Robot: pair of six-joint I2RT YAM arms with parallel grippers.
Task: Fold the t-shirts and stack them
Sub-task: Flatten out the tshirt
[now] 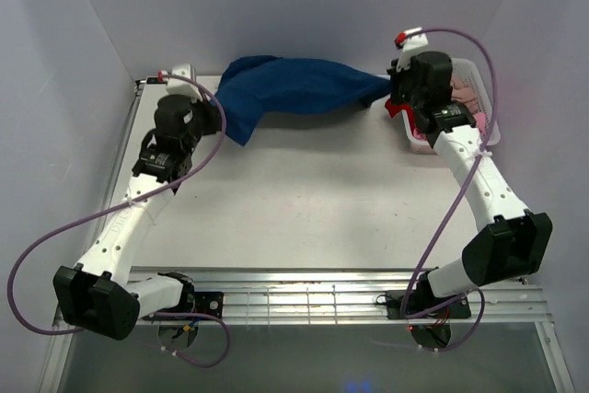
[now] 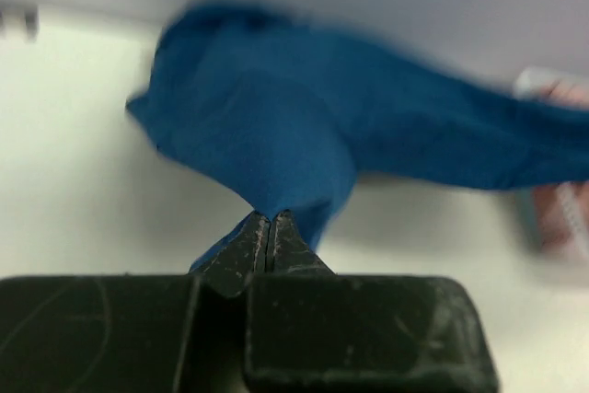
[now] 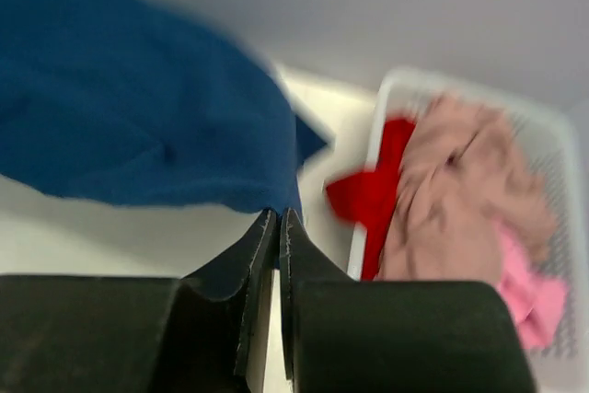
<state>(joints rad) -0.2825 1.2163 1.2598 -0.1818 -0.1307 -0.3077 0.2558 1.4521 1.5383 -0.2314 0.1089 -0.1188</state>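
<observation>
Navy t-shirt is hanging stretched between both arms over the far part of the white table. The left gripper is pinching its left end with jaws pressed together — the right gripper is clamping the opposite end the same way. Farther right, a white basket is holding the red tee, the pink-beige tee and the bright pink tee.

A navy blue cloth t-shirt is stretched across the far side; red, pink-beige and bright pink tees are heaped at right.
</observation>
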